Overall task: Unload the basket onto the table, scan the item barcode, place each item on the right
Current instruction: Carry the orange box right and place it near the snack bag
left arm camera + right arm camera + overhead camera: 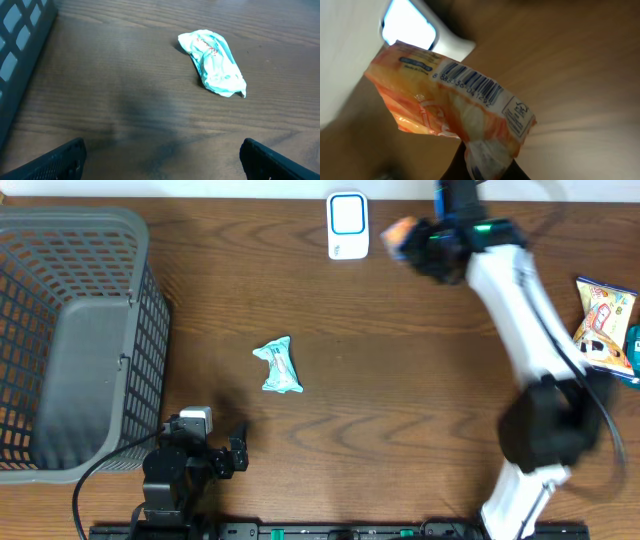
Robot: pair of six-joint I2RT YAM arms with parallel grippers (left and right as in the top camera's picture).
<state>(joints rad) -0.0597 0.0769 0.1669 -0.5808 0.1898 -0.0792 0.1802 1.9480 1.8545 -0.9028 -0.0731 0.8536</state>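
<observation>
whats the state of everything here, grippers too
left gripper: open, empty
right gripper: shut on orange packet
orange packet: held in the air next to the scanner, barcode visible in the wrist view
scanner: on the table, untouched
teal packet: lying crumpled, loose
basket: upright, nothing seen inside
snack packs: lying at the right edge

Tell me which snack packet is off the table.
The orange packet, gripped by the right hand beside the white scanner. The light-blue packet lies mid-table; the colourful packet rests at the right edge.
</observation>
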